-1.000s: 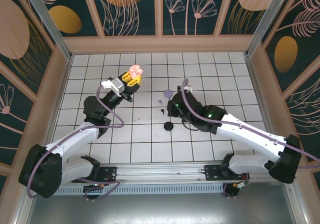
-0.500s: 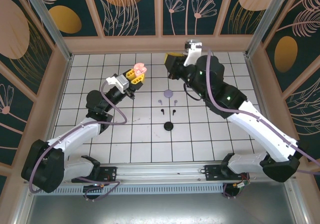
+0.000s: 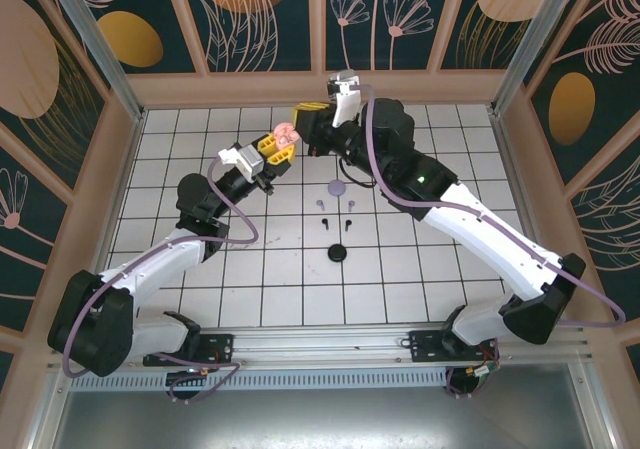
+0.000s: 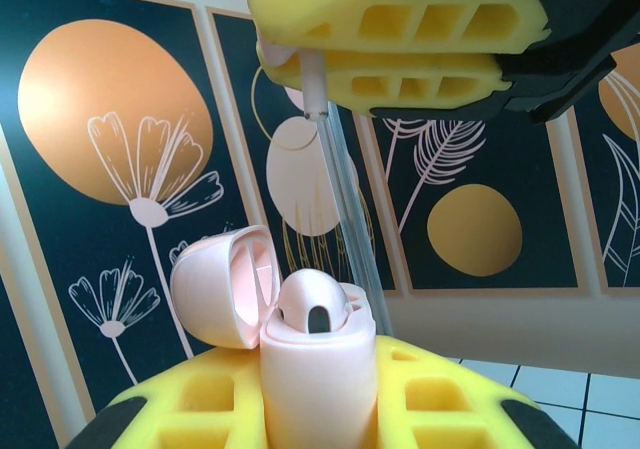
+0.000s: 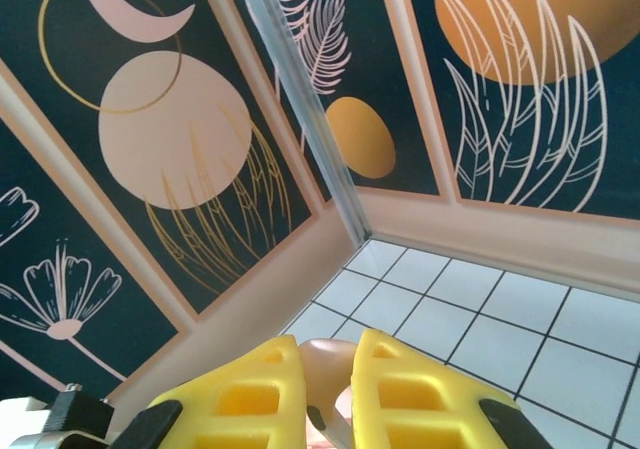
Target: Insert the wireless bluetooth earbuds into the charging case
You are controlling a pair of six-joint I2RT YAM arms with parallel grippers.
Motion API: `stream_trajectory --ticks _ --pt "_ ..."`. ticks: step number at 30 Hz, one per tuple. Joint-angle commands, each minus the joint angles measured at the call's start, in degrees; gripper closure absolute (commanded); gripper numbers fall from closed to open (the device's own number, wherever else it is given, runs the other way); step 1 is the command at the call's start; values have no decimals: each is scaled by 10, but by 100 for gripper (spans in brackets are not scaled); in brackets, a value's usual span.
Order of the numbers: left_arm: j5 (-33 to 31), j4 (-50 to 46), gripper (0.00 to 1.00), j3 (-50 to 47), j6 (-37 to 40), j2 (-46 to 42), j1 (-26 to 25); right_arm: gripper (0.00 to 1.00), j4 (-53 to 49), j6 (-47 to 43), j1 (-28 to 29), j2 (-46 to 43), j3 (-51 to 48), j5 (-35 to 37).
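A pale pink charging case (image 3: 286,136) is held upright in my left gripper (image 3: 272,150), which is shut on its body. In the left wrist view the case (image 4: 318,369) has its lid (image 4: 222,287) swung open to the left, and one pink earbud (image 4: 312,307) sits in it. My right gripper (image 3: 306,122) hangs just above the case, shut on a second pink earbud (image 5: 332,367); its stem (image 4: 316,81) points down from the yellow fingers (image 4: 400,39). Lilac earbuds (image 3: 320,205) and black earbuds (image 3: 325,223) lie on the tiled floor.
A lilac disc (image 3: 337,185) and a black disc (image 3: 337,254) lie on the white tiles mid-floor, near the loose earbuds. The back wall (image 3: 320,87) stands close behind both grippers. A corner post (image 5: 300,99) rises ahead of the right wrist.
My right arm rose from the mid-floor, swung to the back wall, then moved left to just above the case. My left gripper shifted the case slightly right and up.
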Motion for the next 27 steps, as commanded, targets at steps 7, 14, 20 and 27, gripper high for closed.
stream_trajectory --ticks 7,14,20,27 --pt "8 14 100 10 8 -1 -4 86 45 5 -6 11 -24 -28" --pt "6 10 100 10 10 -4 -4 86 52 18 -9 8 -49 -25" --pt "4 10 100 9 10 -5 -3 87 55 27 -10 8 -61 -30" --pt "2 8 100 9 10 -5 -3 87 61 36 -10 10 -73 -44"
